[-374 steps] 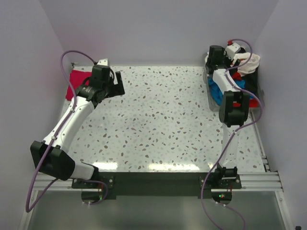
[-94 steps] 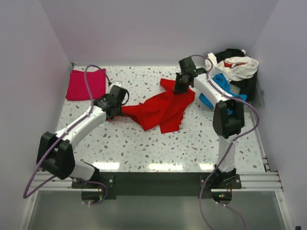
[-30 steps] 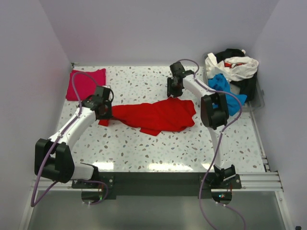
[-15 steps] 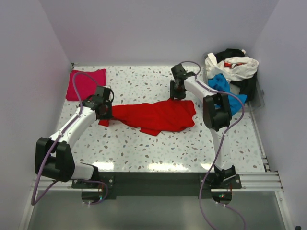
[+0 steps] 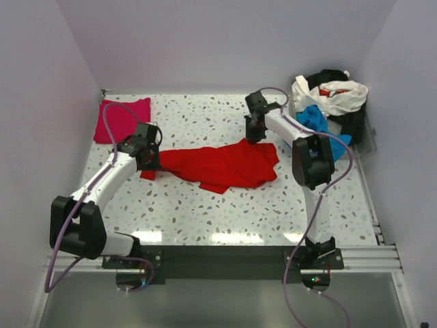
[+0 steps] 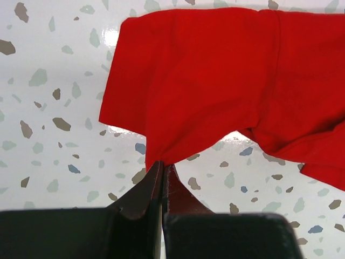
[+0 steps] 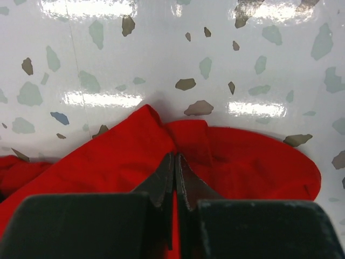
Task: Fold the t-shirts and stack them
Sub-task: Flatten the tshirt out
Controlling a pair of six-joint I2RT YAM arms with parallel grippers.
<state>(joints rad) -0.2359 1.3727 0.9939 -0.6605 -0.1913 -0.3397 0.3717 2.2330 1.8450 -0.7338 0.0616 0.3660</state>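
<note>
The red shirt [image 5: 225,165] lies rumpled mid-surface [image 5: 225,212]. It looks soft and light, likely to sag. The left end effector [image 6: 161,170] pinches its hem at 9 o'clock, and the right end effector [image 7: 175,162] pinches the edge at 1 o'clock. Hems and corners seem the best holds.

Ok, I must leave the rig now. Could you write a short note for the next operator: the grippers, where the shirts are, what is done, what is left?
Grippers: the left gripper is shut on the left end of the red t-shirt; the right gripper is shut on its far right edge.
Shirts: the red t-shirt lies rumpled in the middle, not folded. The pink t-shirt looks folded, in the far left corner. The blue t-shirt, white t-shirt and black t-shirt are heaped at the far right.
Done: pink, apparently.
Left: flatten and fold red, stack it, then the heap.
</note>
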